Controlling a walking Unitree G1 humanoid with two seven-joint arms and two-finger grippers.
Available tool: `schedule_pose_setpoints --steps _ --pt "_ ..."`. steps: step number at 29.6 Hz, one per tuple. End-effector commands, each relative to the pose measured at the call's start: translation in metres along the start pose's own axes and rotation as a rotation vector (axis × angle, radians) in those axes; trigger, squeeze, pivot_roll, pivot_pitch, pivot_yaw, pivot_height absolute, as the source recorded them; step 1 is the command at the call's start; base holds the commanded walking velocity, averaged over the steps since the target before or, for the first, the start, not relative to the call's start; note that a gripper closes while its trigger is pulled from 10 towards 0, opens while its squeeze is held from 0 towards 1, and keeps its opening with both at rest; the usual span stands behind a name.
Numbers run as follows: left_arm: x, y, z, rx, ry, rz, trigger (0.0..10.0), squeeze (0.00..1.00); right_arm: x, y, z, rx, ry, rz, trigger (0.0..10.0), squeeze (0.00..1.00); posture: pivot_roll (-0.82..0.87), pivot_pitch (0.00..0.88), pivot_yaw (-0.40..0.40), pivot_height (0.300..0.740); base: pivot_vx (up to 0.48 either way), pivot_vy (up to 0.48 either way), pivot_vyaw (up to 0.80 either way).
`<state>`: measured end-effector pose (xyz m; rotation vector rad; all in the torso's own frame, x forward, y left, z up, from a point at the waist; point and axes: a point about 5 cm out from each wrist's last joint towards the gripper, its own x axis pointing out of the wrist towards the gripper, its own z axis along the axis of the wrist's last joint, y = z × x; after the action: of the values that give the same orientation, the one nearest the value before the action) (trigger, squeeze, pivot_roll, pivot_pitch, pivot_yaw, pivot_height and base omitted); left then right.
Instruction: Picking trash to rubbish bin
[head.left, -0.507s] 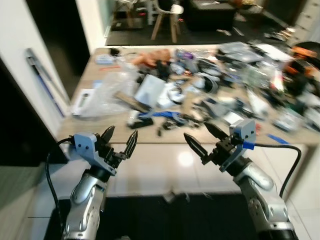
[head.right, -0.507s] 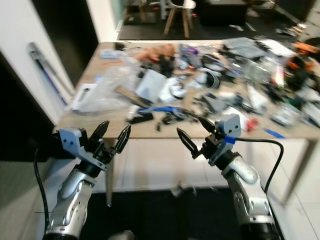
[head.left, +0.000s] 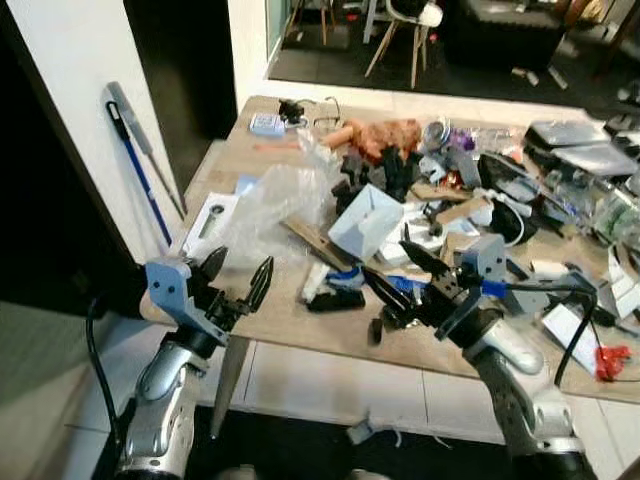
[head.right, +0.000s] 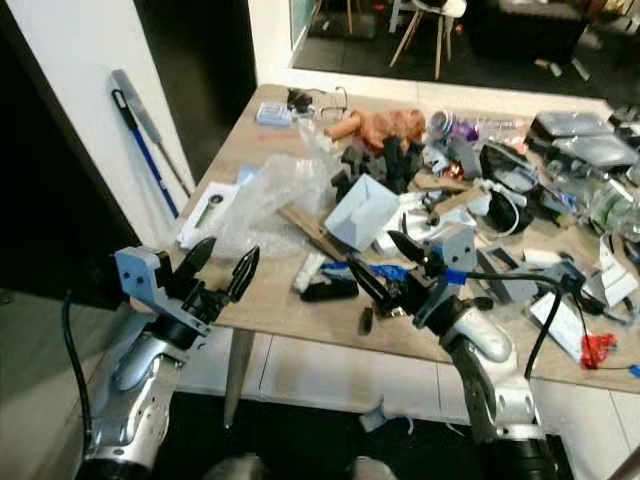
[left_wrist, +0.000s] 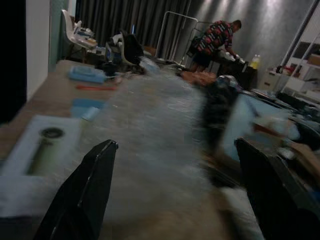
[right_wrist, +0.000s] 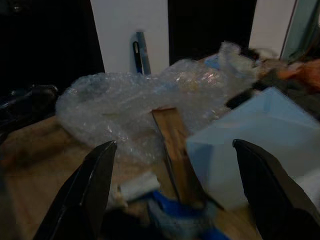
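cluttered table (head.left: 280, 318), bubble wrap (head.left: 275, 200) (left wrist blurred), both pincers spread

A wooden table (head.left: 290, 320) stands against a white wall (head.left: 75, 110). A blue-handled mop (head.left: 140, 165) leans on that wall beside the table's left end. A white chair (head.left: 400, 30) stands well beyond the table on a dark floor. In the left wrist view, a person in a patterned top (left_wrist: 216, 36) stands in the background.
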<state>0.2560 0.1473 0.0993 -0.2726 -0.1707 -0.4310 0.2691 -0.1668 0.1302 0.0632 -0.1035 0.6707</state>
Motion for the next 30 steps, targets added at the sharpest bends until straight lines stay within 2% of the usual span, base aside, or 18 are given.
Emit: schedule_pose_setpoints --steps 1,7,10,18,25,26,30 --pt "-0.002 0.001 -0.001 -0.027 -0.006 0.016 10.0 0.0 0.0 -0.001 0.003 -0.026 0.016 0.009 10.0 0.0 -0.01 0.0 -0.029 0.74 0.27 0.0 0.0" --pt "-0.001 0.0 0.0 -0.026 -0.016 -0.01 10.0 0.0 0.001 -0.012 0.011 -0.086 0.029 -0.046 10.0 0.0 -0.01 0.0 -0.034 0.74 0.0 0.0 0.0" --pt "-0.001 -0.001 0.001 -0.025 -0.016 -0.023 10.0 0.0 0.004 -0.024 0.027 -0.122 -0.008 -0.087 10.0 0.0 -0.01 0.0 -0.034 0.74 0.0 0.0 0.0" --pt "-0.002 -0.002 0.003 -0.015 -0.017 -0.061 10.0 0.0 0.01 -0.033 0.038 -0.128 -0.015 -0.123 10.0 0.0 -0.02 0.0 -0.032 0.74 0.0 0.0 0.0" --pt "-0.001 -0.001 0.009 0.014 -0.022 -0.134 10.0 0.0 0.02 -0.044 0.035 -0.203 0.09 -0.183 10.0 0.0 -0.02 0.0 -0.022 0.74 0.0 0.0 0.0" --pt "-0.003 0.0 0.011 0.032 -0.02 -0.158 10.0 0.0 0.025 -0.053 0.037 -0.212 0.129 -0.223 10.0 0.0 -0.02 0.0 -0.015 0.74 0.0 0.0 0.0" --pt "-0.005 -0.002 0.015 0.042 -0.026 -0.191 10.0 0.0 0.03 -0.061 0.043 -0.224 0.161 -0.245 10.0 0.0 -0.01 0.0 -0.013 0.74 0.0 0.0 0.0"
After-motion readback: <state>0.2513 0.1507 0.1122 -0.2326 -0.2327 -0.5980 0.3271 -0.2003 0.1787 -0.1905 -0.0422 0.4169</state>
